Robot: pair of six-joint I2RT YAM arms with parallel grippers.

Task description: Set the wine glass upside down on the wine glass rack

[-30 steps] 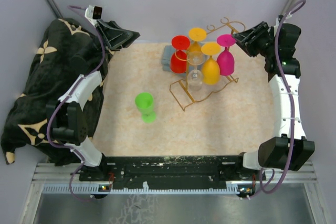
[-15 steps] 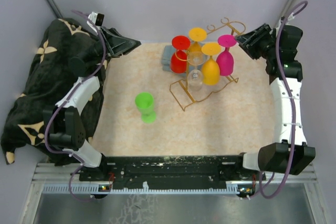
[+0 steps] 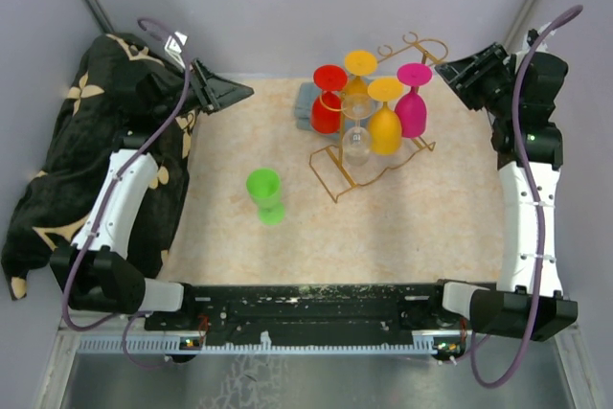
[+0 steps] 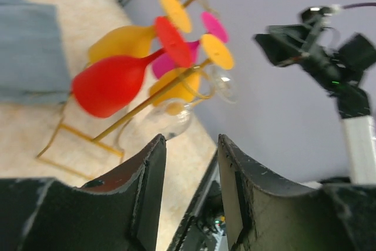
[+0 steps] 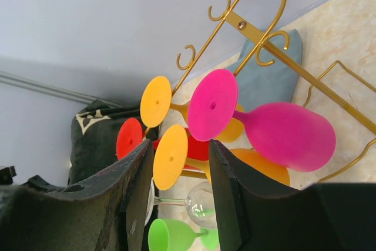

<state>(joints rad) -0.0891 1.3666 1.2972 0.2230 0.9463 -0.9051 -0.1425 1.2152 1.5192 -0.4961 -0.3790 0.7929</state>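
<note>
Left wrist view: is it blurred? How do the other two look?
Left wrist: soft and smeared, the red glass lacks crisp edges. Right wrist: sharp on the pink glass, foreground dark. Top external: crisp, evenly lit, the green glass reads clearly.

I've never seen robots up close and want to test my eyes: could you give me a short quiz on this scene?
1. True or false: the green glass is on the table, off the wine glass rack.
2. How many glasses hang on the rack? A three, B five, C seven.
3. Which arm's jaws hold a glass?
Key: 1 true; 2 B; 3 neither, both open and empty.
</note>
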